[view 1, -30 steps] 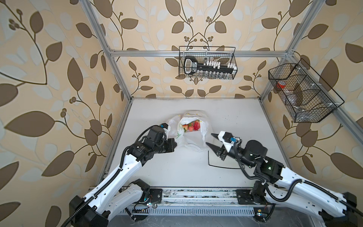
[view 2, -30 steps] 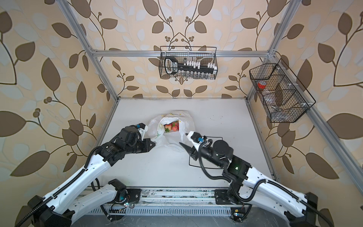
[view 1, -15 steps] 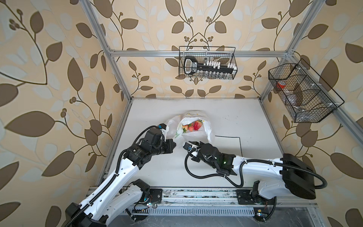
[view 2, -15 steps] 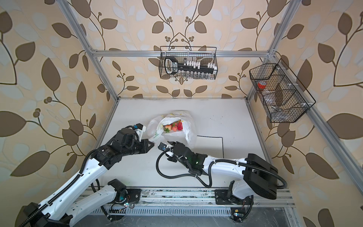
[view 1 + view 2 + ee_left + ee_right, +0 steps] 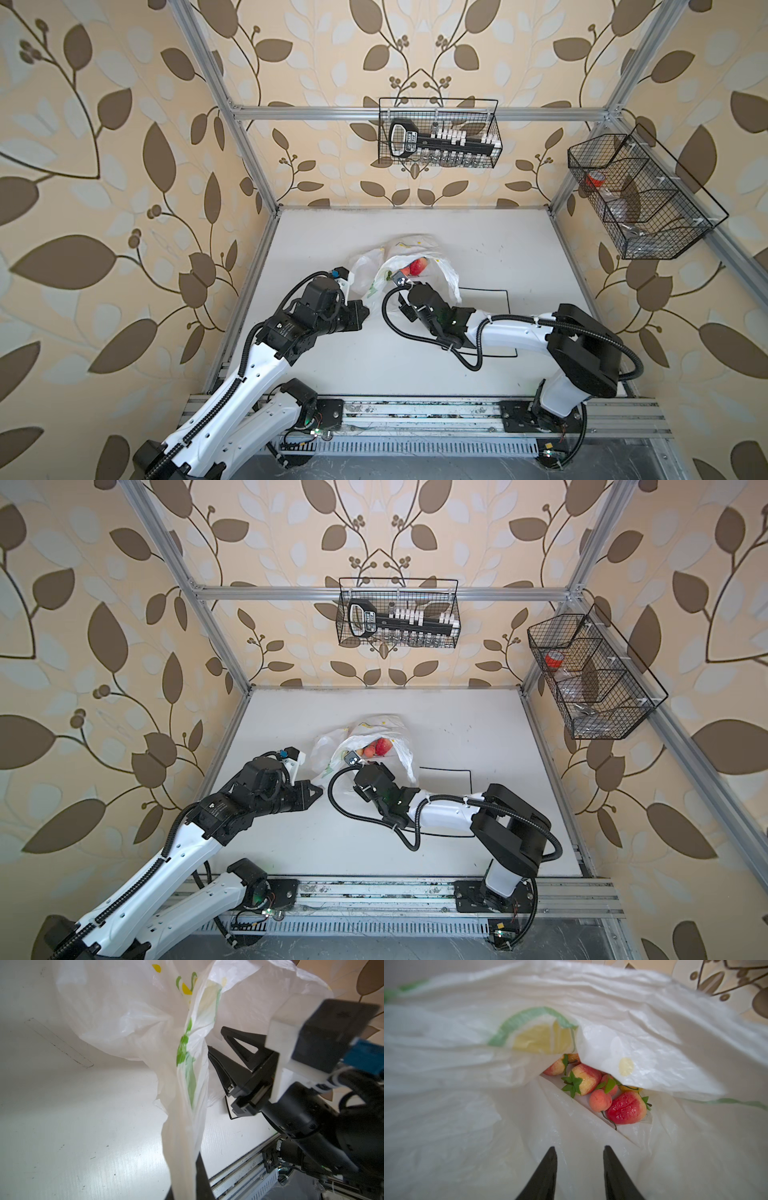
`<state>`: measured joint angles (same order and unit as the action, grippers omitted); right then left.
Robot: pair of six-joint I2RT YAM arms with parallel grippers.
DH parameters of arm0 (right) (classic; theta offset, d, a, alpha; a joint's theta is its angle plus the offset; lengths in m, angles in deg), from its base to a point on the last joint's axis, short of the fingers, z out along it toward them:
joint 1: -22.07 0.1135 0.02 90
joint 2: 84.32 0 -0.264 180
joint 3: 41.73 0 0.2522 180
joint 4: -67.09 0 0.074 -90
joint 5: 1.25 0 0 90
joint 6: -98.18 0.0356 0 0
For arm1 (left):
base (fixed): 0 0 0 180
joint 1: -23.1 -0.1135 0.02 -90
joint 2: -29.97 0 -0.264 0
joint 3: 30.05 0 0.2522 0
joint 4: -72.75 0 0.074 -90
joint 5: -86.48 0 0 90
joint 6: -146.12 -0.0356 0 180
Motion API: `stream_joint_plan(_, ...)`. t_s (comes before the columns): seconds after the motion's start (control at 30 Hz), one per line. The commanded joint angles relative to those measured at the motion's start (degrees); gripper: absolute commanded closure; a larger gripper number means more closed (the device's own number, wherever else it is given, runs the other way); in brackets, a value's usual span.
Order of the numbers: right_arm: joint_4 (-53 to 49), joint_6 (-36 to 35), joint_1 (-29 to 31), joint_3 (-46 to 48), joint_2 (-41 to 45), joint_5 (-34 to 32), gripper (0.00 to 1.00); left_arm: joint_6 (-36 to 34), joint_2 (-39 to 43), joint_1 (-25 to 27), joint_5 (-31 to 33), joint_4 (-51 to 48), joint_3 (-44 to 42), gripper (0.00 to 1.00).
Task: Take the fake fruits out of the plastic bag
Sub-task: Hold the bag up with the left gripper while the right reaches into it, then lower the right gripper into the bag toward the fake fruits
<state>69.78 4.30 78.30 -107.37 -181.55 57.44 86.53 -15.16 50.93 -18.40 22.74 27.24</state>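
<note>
Arms extend: left jaws clamp plastic bag, right jaws parted at its mouth.

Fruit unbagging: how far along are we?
Done: nothing out yet; the fake fruits all sit inside the plastic bag, none visible outside it. In hand: left gripper is shut on the bag's edge, holding the mouth up; right gripper is at the opening, fingers apart and empty, short of the fruit. Left: grasp and lift out every piece.
</note>
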Motion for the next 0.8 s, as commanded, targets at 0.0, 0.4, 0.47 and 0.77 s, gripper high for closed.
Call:
stream_joint_plan(0.0, -3.46, 0.28, -0.09, -2.61, -3.40, -4.75, 0.62, -0.20, 1.42, 0.54, -0.51, -0.59, -0.22, 1.00)
stream_joint_plan(0.4, -2.90, -21.07, -1.27, -7.99, -13.33, -14.50, 0.60, -1.13, 2.71, 0.55, -0.16, -3.31, 0.25, 1.00)
stream_joint_plan(0.47, -3.52, -21.70, -2.18, -9.09, -14.26, -15.04, 0.59, -1.40, 3.24, 0.55, -0.21, -4.13, 0.44, 1.00)
stream_joint_plan(0.77, -9.94, -18.28, -5.49, -14.33, -17.29, -16.65, 0.56, -2.55, 4.69, 0.51, -0.80, -6.86, 0.77, 1.00)
